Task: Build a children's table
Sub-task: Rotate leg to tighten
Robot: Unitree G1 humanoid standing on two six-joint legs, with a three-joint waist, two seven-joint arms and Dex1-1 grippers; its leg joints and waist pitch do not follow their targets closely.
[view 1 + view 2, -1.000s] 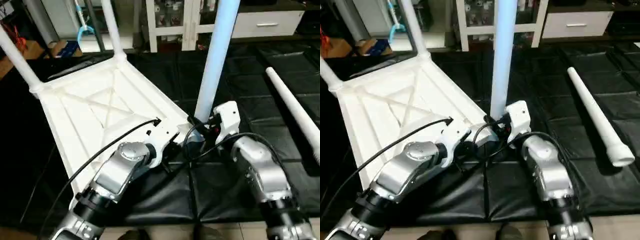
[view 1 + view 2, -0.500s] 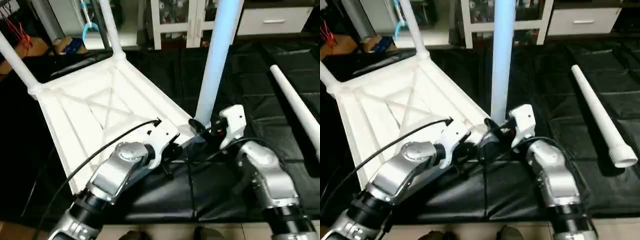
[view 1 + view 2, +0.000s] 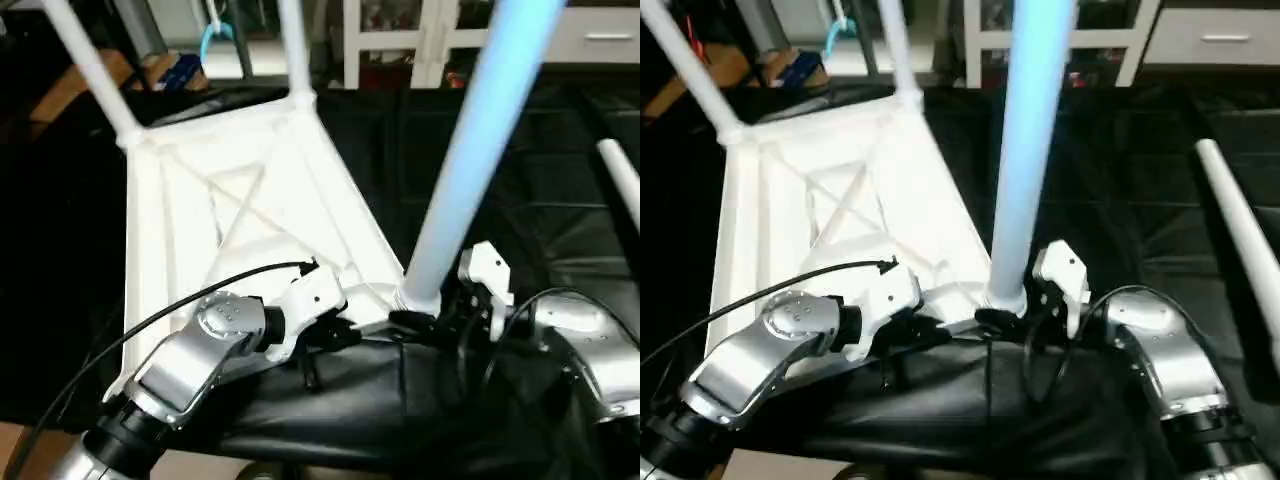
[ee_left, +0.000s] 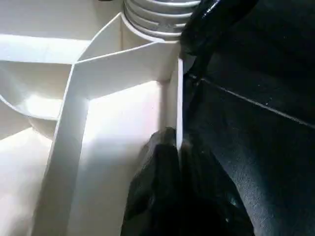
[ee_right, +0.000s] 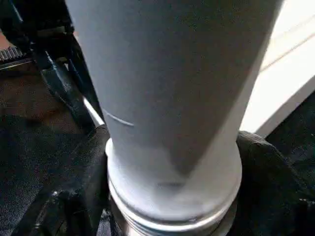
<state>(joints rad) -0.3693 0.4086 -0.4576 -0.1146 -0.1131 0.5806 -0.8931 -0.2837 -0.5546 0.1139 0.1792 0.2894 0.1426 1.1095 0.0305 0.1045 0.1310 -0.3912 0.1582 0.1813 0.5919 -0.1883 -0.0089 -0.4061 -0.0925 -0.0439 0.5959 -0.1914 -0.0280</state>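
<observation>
Tabletop [image 3: 250, 215]: white plastic, lying underside up on the black floor mat [image 3: 560, 200], X-ribs showing; the children's table is part-built.
Legs fitted: two at the far corners [image 3: 85, 60] and [image 3: 292, 45], rising out of the top of the head views.
Near leg [image 3: 1030, 150]: stands in the near right corner socket [image 3: 1005, 300], leaning slightly in the left eye view; ribbed collar visible at its base in the right wrist view.
Spare leg [image 3: 1240, 235]: lying loose on the mat to the right, well apart from the tabletop.
Left gripper [image 3: 335, 335]: fingers [image 4: 162, 187] closed on the thin near edge wall of the tabletop, just beside the socket.
Right gripper [image 3: 1015, 325]: black fingers [image 5: 83, 167] either side of the near leg's base; against a second ago, the right wrist has swung outward and the fingers appear to have spread off the tube, though contact is hard to judge.
Meaning: judged as a release to take a new grip; three legs stand, work on the near leg goes on.
Other change: the whole head view has shifted right and tilted since then, which is camera motion; the tabletop itself shows no clear move.
</observation>
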